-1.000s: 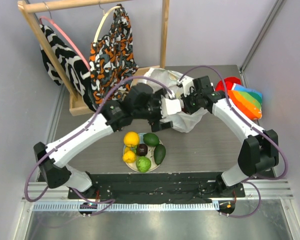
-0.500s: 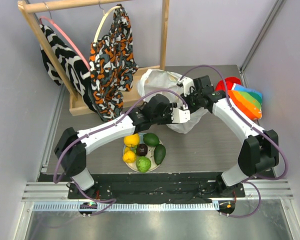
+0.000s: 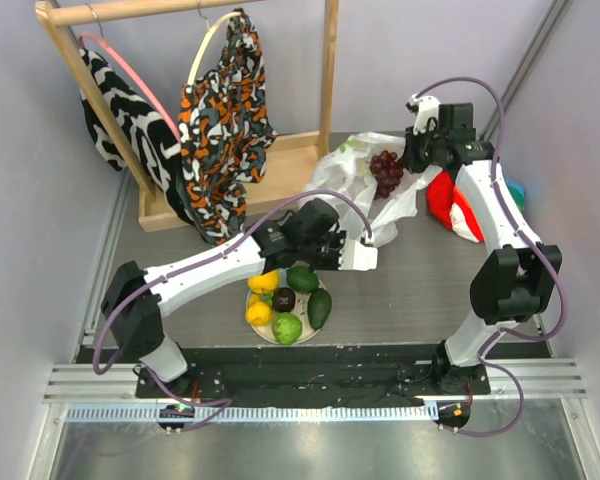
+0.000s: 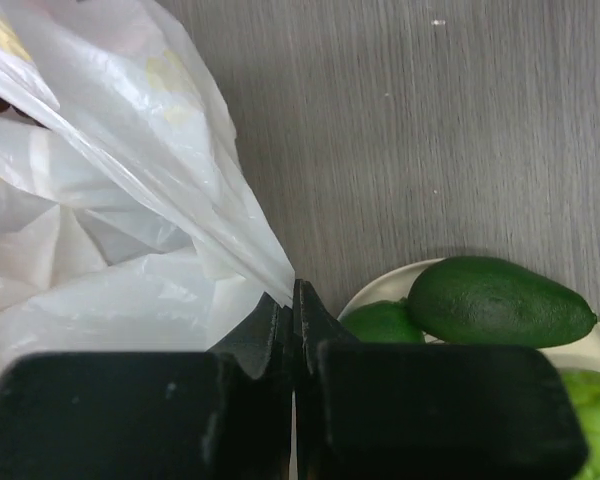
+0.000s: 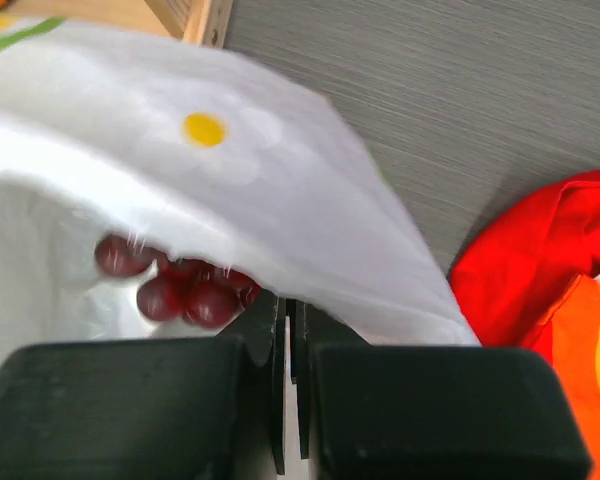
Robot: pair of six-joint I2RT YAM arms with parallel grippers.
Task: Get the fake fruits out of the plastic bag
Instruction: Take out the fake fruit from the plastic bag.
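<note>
Now the left gripper (image 4: 293, 300) is pinching the near edge of the thin white translucent plastic bag (image 4: 110, 250), jaws pressed together, beside the round cream plate (image 4: 378, 286). The right gripper (image 5: 288, 320) is clamping the bag's far edge. A dark purple plastic grape bunch (image 3: 385, 170) is lying in the bag; a dark green plastic avocado (image 4: 500, 300) is resting on the plate.

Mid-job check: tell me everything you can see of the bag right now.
Thin, crinkled, translucent white plastic with small yellow print. The bag is stretched between the arms: the left gripper pinches its near edge, the right gripper its far right edge, both shut on the film. A dark red grape bunch shows inside it. Its underside rests on the table.
</note>
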